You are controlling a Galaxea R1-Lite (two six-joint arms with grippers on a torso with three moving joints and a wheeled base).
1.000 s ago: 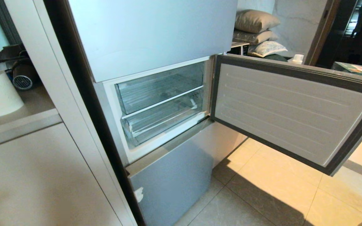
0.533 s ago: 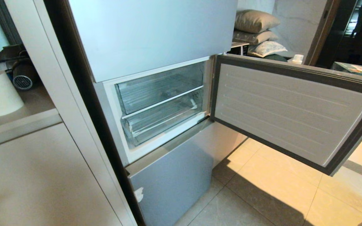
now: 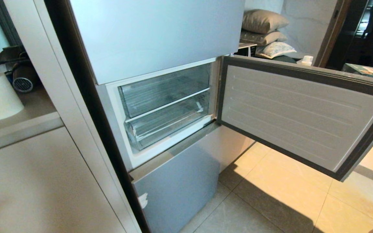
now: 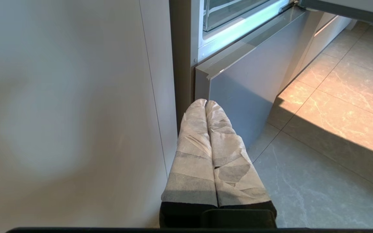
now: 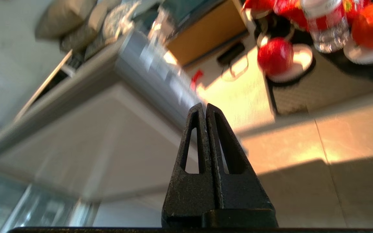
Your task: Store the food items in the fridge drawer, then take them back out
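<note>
Fridge (image 3: 160, 35) middle door (image 3: 303, 113) stands open, the fridge drawer (image 3: 170, 124) pushed in and holding nothing, while red food items (image 5: 275, 56) sit on small plates (image 5: 298, 64) beyond the right gripper (image 5: 205, 108), pressed together like the left gripper (image 4: 205, 104).

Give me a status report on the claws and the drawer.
Left claw shut, empty, low by fridge. Right claw shut, empty. Drawer pushed in, empty; middle door open.

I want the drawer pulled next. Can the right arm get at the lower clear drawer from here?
Probably yes: the fridge door stands wide open, nothing blocks the lower drawer, and the right gripper is shut and empty.
</note>
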